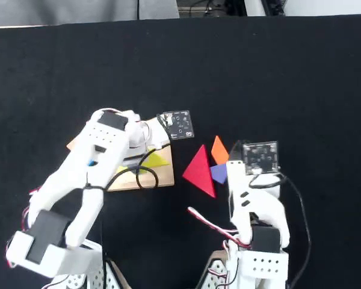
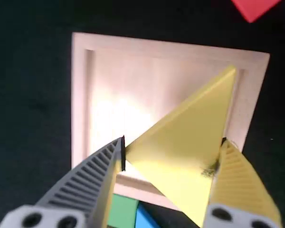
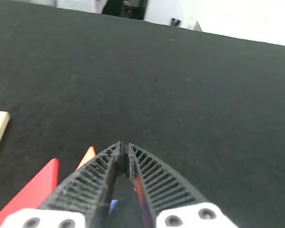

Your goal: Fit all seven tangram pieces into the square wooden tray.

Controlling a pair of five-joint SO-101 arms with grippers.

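Between the jaws of your left gripper [image 2: 172,149] you're pinching the yellow triangle [image 2: 185,128], clamped between its square corner and its long edge. It's hanging tilted over the tray [image 2: 80,95], its far corner pointing past the jaws at a tray corner. Can't tell if it's touching wood. Ahead of the jaws the recess is showing bare wood, so aim for a corner: level it, square its long edge to the rim, lower flat, then release. Behind the jaws a green piece [image 2: 121,213] and a blue piece [image 2: 145,219] are lying outside the rim. Your right gripper [image 3: 123,148] is sitting with its jaws pressed together, the red triangle [image 3: 31,192] beside them.
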